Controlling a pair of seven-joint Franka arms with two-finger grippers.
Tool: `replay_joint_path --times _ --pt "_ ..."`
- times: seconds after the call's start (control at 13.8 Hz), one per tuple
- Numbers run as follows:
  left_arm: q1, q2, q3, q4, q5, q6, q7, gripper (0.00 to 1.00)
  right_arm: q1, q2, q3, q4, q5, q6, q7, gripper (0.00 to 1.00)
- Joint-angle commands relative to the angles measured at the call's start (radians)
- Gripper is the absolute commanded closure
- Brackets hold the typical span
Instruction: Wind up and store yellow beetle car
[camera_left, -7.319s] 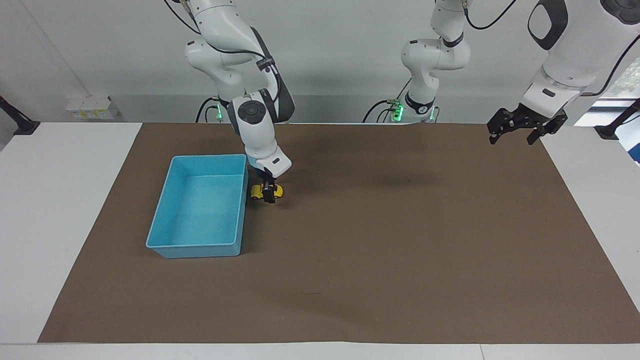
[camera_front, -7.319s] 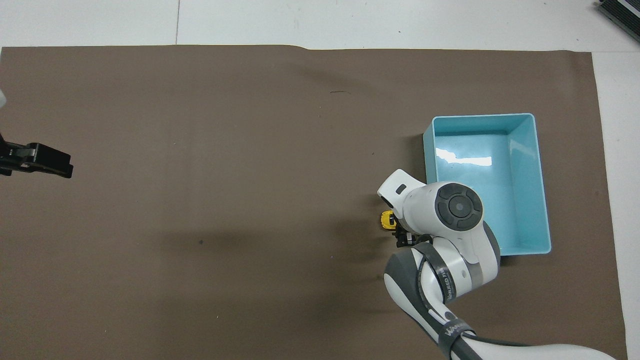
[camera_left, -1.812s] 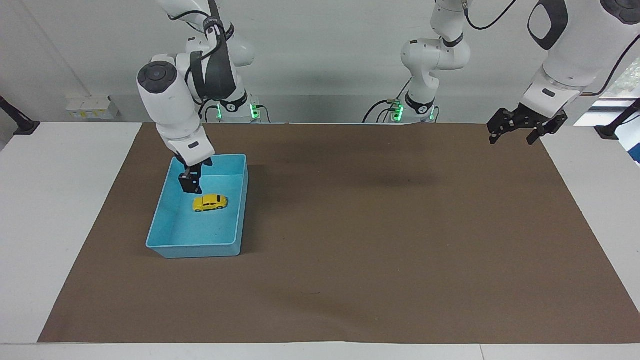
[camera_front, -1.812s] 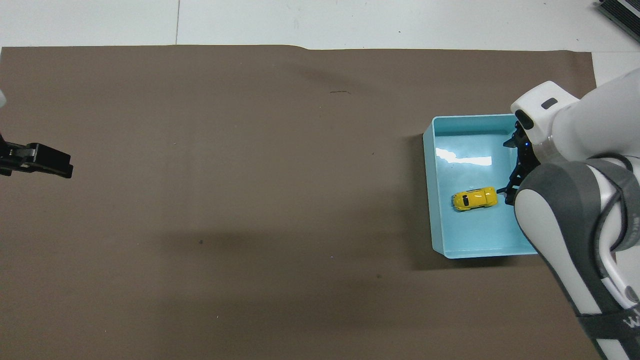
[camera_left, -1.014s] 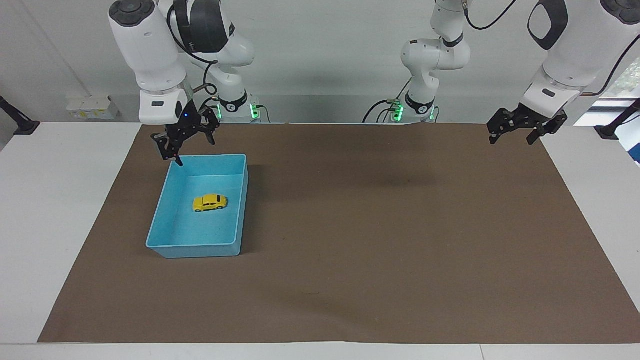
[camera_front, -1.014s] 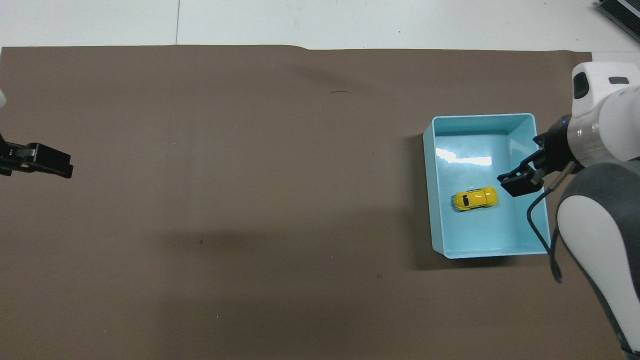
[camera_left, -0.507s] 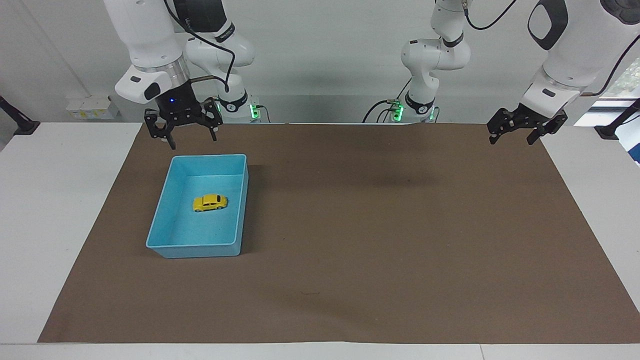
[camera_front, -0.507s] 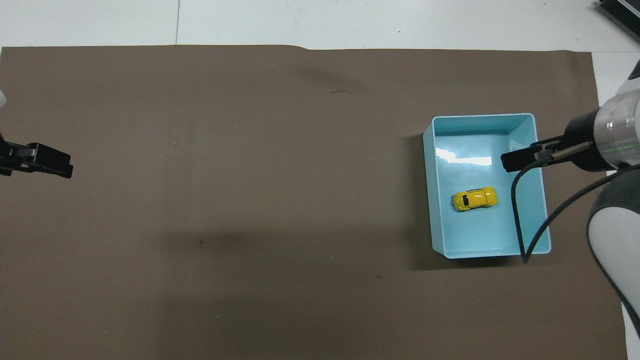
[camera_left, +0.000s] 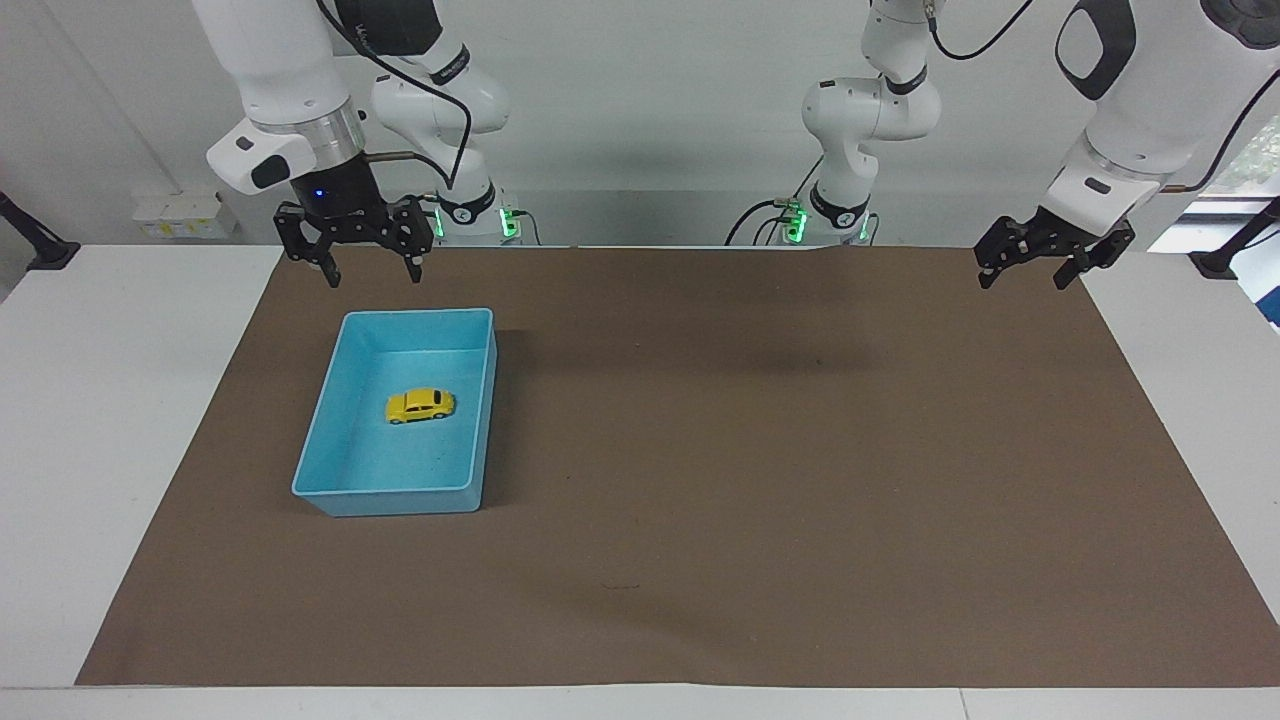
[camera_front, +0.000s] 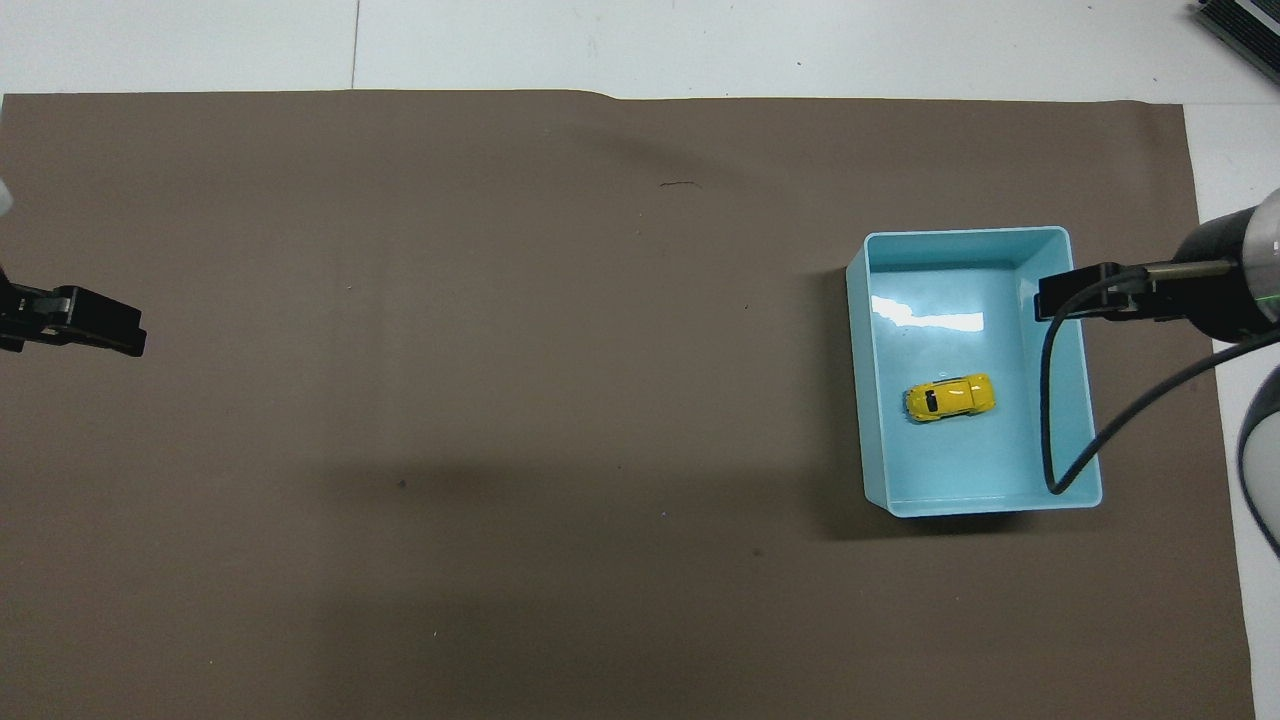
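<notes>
Sitting in light-blue tray: yellow beetle car.

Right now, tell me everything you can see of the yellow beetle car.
The yellow beetle car is a tiny, glossy bright yellow toy with a rounded body, dark windows and small dark wheels. It sits upright on its wheels on the floor of the light-blue tray, roughly mid-tray, lying crosswise to the tray's long sides and clear of all four walls. Only the tray floor touches it; no gripper is on or over it.
</notes>
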Motion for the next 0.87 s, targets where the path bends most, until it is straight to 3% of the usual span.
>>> replay_joint_path --times 0.0,0.8 --pt "0.018 0.003 -0.011 0.014 -0.014 -0.017 -0.004 0.00 -0.018 0.003 0.003 0.026 -0.001 -0.033 0.023 0.00" --pt "0.018 0.003 -0.011 0.014 -0.014 -0.017 -0.004 0.00 -0.012 -0.002 0.000 0.048 -0.017 -0.051 0.034 0.00"
